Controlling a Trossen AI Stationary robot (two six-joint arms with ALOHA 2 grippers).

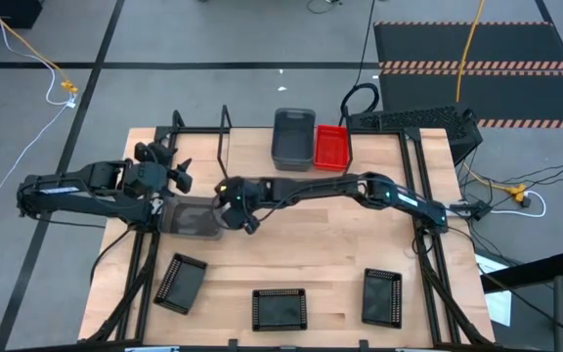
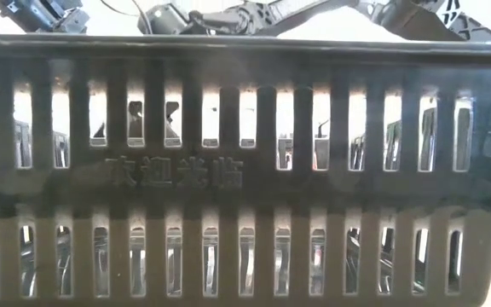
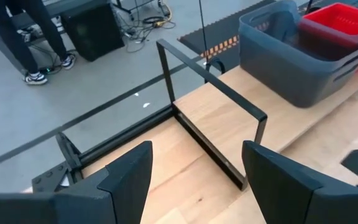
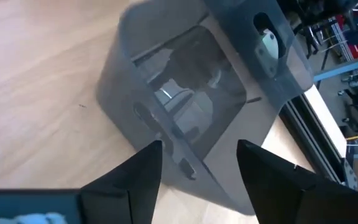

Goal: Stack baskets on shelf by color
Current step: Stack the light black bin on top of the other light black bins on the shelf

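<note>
The grey basket (image 1: 195,219) lying on the surface in front of the shelf (image 1: 252,161) looks light, stiff and slick, best pinched on its thin rim, where the right hand (image 1: 231,213) hovers with fingers apart.

The pale bench (image 1: 311,264) is light wood with a smooth, faintly grained finish. The thin black upright frame (image 3: 213,93) is matt metal. The grey rectangular basket (image 3: 291,56) and the red rectangular basket (image 3: 340,25) beside it are smooth plastic with a slight sheen. The black slotted basket (image 2: 245,170) is glossy moulded plastic.
</note>
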